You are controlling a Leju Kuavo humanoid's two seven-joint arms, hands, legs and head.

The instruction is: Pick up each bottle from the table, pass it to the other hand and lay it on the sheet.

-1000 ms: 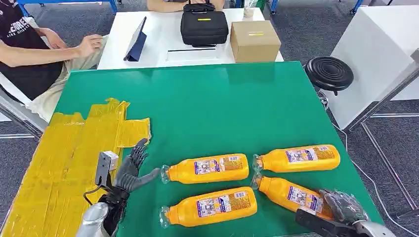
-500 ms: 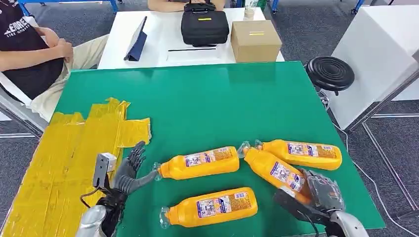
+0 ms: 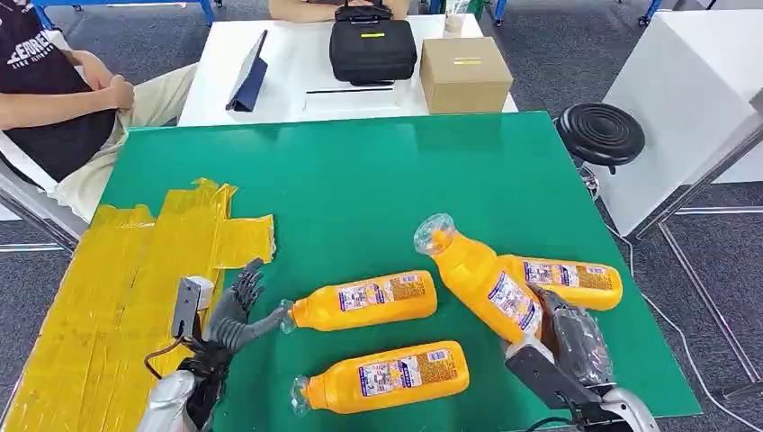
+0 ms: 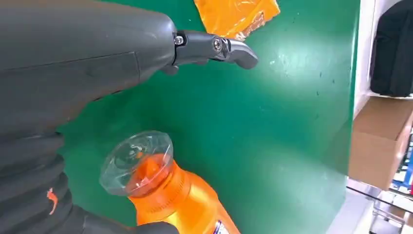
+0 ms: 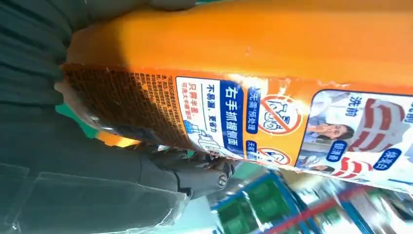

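Bottles, four of them, are all on the right half of the green desk [image 3: 378, 171]; none lies on the yellow sheet [image 3: 117, 288] at the left, so by my reading the task is at its start. The right hand [image 3: 567, 346] grips the base of one bottle [image 3: 481, 279] and holds it tilted, cap end up and off the desk, over the neck of the far right bottle [image 3: 562, 281]. That is the pick-up of the first bottle; the pass to the other hand and the laying down are not yet done. The left hand [image 3: 236, 310] holds nothing, fingers spread, beside the sheet's edge, its thumb at the cap of the middle bottle [image 3: 360, 301]. The near bottle [image 3: 382, 376] lies flat, untouched. Three more full cycles would follow this one.
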